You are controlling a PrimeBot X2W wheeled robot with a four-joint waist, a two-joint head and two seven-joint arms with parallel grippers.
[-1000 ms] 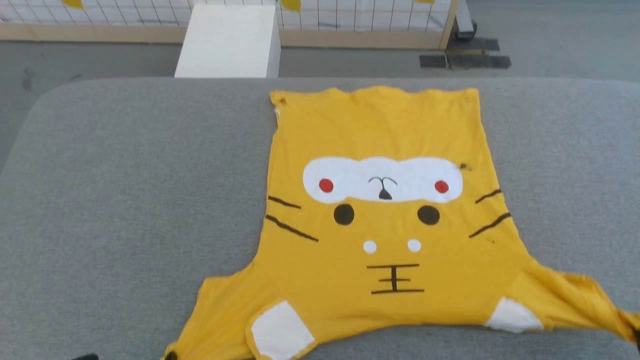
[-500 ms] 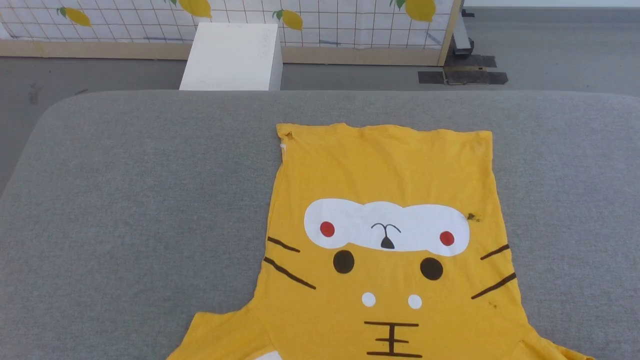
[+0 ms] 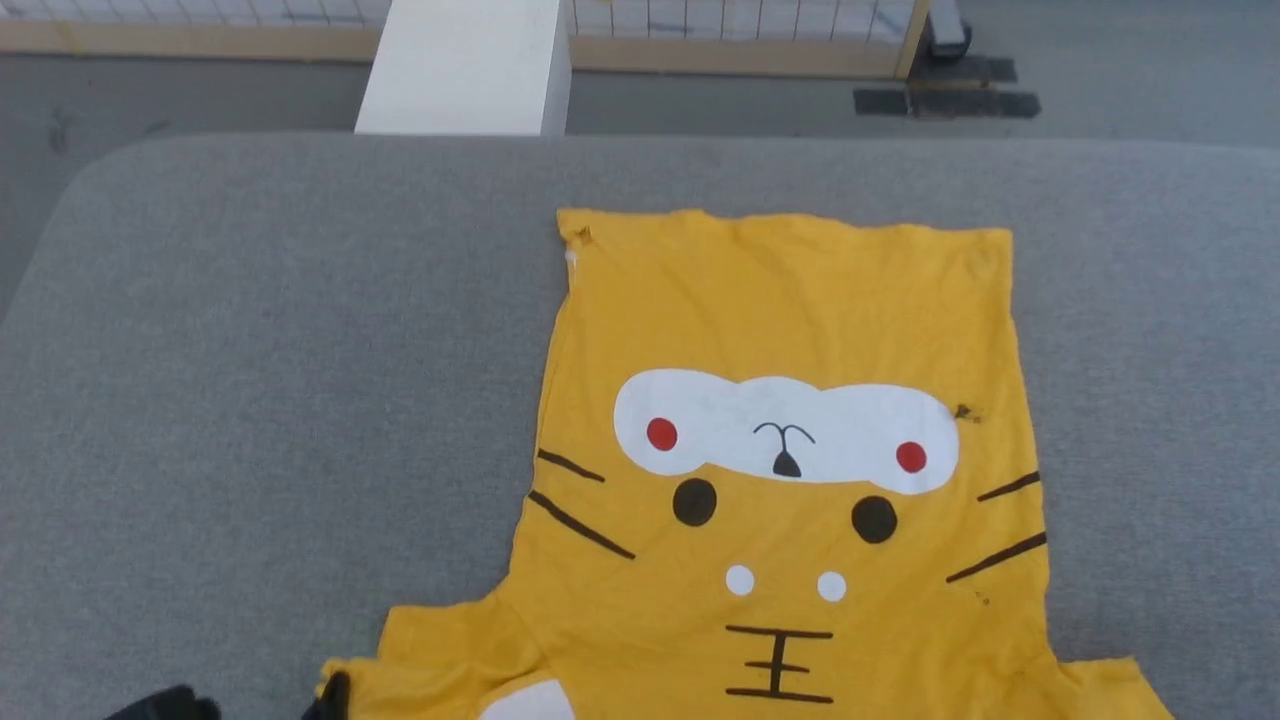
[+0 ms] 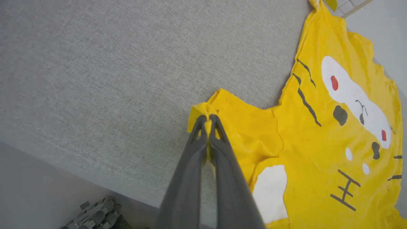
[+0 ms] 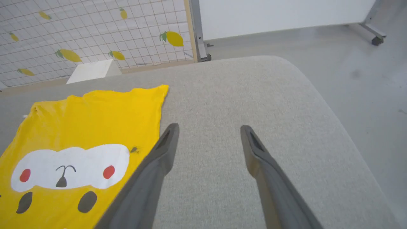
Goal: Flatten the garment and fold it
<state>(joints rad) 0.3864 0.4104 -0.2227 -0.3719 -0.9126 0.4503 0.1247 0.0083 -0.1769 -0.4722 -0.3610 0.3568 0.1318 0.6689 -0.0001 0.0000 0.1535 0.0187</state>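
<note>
Since a second ago the sleeve on the right is no longer drawn out to a point, and the head view is shifted. Long dark left fingers (image 4: 190, 165) are pressed together on the bunched sleeve hem of the garment (image 4: 318, 133), a smooth yellow T-shirt laid print-up on the grey woven tabletop (image 3: 250, 350). From the right wrist, the right fingers (image 5: 152, 171) are seen spread wide over bare tabletop just beside the shirt's side edge. Beyond the tabletop's rounded far edge, a white box (image 3: 465, 65) and a lemon-printed grid panel (image 5: 79, 31) are seen.
</note>
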